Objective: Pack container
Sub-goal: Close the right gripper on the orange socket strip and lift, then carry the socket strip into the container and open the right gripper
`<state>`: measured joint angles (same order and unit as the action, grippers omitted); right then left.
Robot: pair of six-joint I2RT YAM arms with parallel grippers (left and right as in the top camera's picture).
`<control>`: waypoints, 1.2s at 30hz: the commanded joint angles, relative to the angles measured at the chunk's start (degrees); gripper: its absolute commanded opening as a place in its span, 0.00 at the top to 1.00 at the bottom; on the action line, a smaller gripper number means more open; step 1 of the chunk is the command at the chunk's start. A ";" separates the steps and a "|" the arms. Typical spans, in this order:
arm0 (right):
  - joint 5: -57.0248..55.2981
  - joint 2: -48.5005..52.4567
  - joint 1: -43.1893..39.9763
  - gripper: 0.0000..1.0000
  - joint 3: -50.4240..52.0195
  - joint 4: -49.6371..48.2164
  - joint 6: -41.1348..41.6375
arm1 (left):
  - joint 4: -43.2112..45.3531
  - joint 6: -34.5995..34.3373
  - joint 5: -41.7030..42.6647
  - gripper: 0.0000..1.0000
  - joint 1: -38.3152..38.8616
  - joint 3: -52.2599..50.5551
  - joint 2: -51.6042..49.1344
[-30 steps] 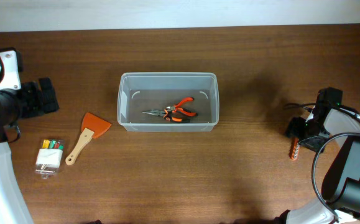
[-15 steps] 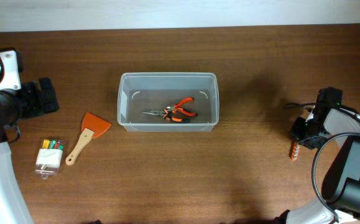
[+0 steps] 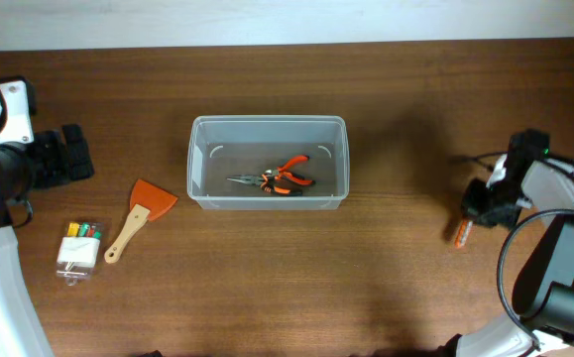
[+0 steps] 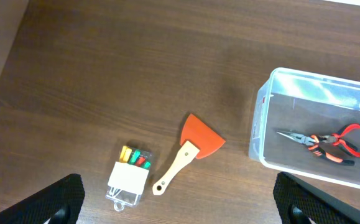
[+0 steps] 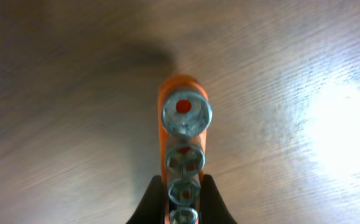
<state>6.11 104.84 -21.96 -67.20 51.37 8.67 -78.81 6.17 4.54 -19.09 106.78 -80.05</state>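
The container [image 3: 195, 164] is a clear plastic bin at the table's middle, also in the left wrist view [image 4: 262, 127]. Orange-handled pliers [image 3: 279, 178] lie inside it. At the right edge my right gripper [image 3: 477, 210] is shut on an orange socket rail [image 3: 461, 234]. The right wrist view shows the rail [image 5: 184, 115] with its metal sockets clamped between the two black fingers of the right gripper [image 5: 183, 190], over the wood. My left gripper [image 3: 68, 154] stands wide open at the far left, holding nothing; in its own view the left gripper [image 4: 181, 202] has its fingers at the bottom corners.
An orange scraper [image 3: 140, 216] with a wooden handle lies left of the bin. A small clear box of coloured pieces [image 3: 78, 253] sits beside it, nearer the front. Both show in the left wrist view: scraper [image 4: 192, 146], box [image 4: 132, 173]. A black cable trails by the right arm.
My right gripper has closed on the socket rail, and the rail has shifted a little left and tilted. The left arm has not moved.
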 commanded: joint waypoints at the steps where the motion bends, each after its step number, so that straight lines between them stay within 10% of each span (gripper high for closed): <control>1: 3.34 -4.68 4.59 0.96 -15.58 5.29 -6.71 | -0.17 0.09 0.61 0.01 -0.09 0.20 -0.09; 10: 3.37 -6.67 27.91 0.96 -49.53 18.53 -30.60 | -0.55 1.62 0.63 0.01 -0.09 0.13 -0.09; 19: 3.41 0.00 50.34 0.96 -50.82 17.86 -53.83 | -0.83 1.60 0.66 0.01 -0.09 0.13 -0.09; 36: 10.25 25.94 54.88 0.87 -50.80 18.45 -57.70 | -1.03 1.62 0.66 0.01 -0.09 0.09 -0.09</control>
<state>13.39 129.64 32.84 -117.93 70.00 -49.36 -79.77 6.63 4.54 -19.09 106.78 -80.05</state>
